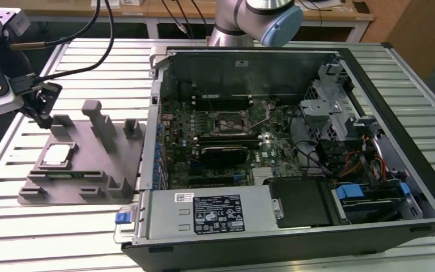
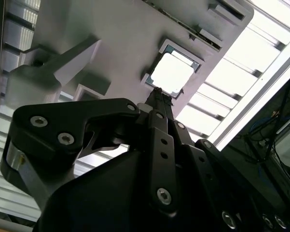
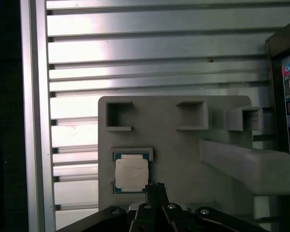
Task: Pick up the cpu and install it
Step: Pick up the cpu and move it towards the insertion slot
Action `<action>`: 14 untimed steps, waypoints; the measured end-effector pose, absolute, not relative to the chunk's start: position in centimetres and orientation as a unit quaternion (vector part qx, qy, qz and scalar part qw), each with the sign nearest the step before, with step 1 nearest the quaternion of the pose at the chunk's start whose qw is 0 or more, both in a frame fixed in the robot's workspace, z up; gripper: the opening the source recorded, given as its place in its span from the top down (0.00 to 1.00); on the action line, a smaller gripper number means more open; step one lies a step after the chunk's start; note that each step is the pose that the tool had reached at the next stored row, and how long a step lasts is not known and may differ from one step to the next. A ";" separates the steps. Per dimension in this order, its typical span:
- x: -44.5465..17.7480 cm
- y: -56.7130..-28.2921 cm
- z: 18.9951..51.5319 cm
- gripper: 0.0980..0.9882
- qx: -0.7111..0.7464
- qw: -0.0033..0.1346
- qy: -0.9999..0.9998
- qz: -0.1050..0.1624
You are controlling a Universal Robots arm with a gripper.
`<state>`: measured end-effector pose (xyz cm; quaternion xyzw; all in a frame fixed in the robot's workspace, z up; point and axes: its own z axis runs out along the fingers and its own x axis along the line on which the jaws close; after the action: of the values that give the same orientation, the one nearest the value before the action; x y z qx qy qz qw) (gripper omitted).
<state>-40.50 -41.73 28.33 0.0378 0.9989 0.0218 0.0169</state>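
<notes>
My gripper [image 3: 157, 187] hangs above the grey fixture plate [image 3: 178, 154], jaws closed together and holding nothing. The cpu [image 3: 131, 173] lies flat in a shallow recess near the plate's edge farthest from the computer case [image 1: 293, 141]. It is untouched; my fingertips line up just off one of its corners.

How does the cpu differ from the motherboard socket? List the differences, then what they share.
The cpu has a shiny silver top; the socket is a dark frame. The cpu lies in a recess of the grey fixture, outside the computer case; the socket sits on the motherboard inside it. Both are square and lie flat.
</notes>
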 end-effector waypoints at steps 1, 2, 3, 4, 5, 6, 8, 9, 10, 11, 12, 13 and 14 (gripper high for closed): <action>-40.5 -41.8 28.3 0.99 0.038 0.017 0.999 0.022; -40.6 -41.8 28.2 0.99 0.038 0.017 0.999 0.022; -40.6 -41.8 28.1 0.99 0.038 0.017 0.999 0.022; -40.6 -41.8 28.0 0.99 0.038 0.017 0.999 0.022; -40.7 -41.9 28.0 0.99 0.038 0.017 0.999 0.022; -40.7 -41.9 27.9 0.99 0.038 0.017 0.999 0.022; -40.8 -42.0 27.7 0.99 0.038 0.017 0.999 0.022; -40.8 -42.0 27.7 0.99 0.038 0.017 0.999 0.022; -40.9 -42.0 27.6 0.99 0.038 0.017 0.999 0.022; -40.9 -42.0 27.6 0.99 0.038 0.017 0.999 0.022; -40.9 -42.1 27.5 0.99 0.038 0.017 0.999 0.022; -41.0 -42.1 27.4 0.99 0.038 0.017 0.999 0.022; -41.0 -42.1 27.4 0.99 0.038 0.017 0.999 0.022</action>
<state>-41.03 -42.10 27.36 0.0377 0.9989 0.0219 0.0170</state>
